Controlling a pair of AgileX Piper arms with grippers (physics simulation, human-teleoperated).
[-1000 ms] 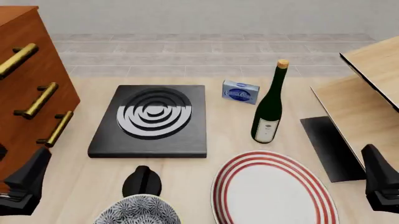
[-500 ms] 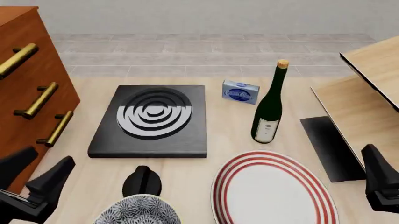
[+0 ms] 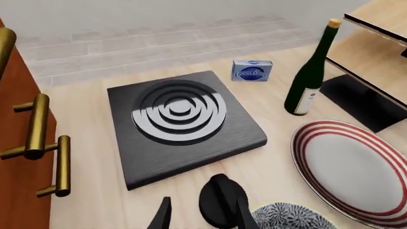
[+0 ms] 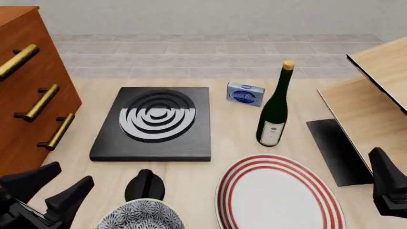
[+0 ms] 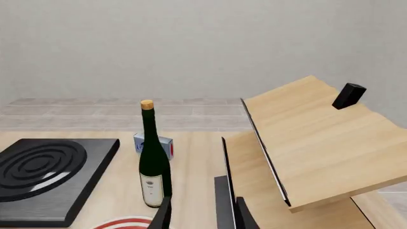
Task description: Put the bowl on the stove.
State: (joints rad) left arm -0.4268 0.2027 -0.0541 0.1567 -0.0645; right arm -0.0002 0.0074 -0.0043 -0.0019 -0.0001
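The bowl [image 4: 141, 217], patterned dark blue on white, sits at the table's near edge, cut off by the frame; the left wrist view catches only part of the bowl [image 3: 289, 217]. The stove [image 4: 152, 121], a black slab with ringed burner, lies beyond it, also seen as the stove [image 3: 181, 121] and the stove [image 5: 45, 174]. My left gripper [image 4: 71, 173] hovers left of the bowl, open and holding nothing. My right gripper [image 4: 380, 162] stays at the far right edge, open and holding nothing.
A black knob [image 4: 145, 185] stands between bowl and stove. A red-ringed plate [image 4: 279, 193] lies right of the bowl, with a wine bottle [image 4: 273, 112] and a blue box [image 4: 245, 93] behind it. A drawer cabinet [image 4: 25, 95] stands left, a wooden shelf [image 4: 375, 95] right.
My left gripper has kept its fingers open and shifted right, closer to the bowl. The right arm and all objects have stayed put.
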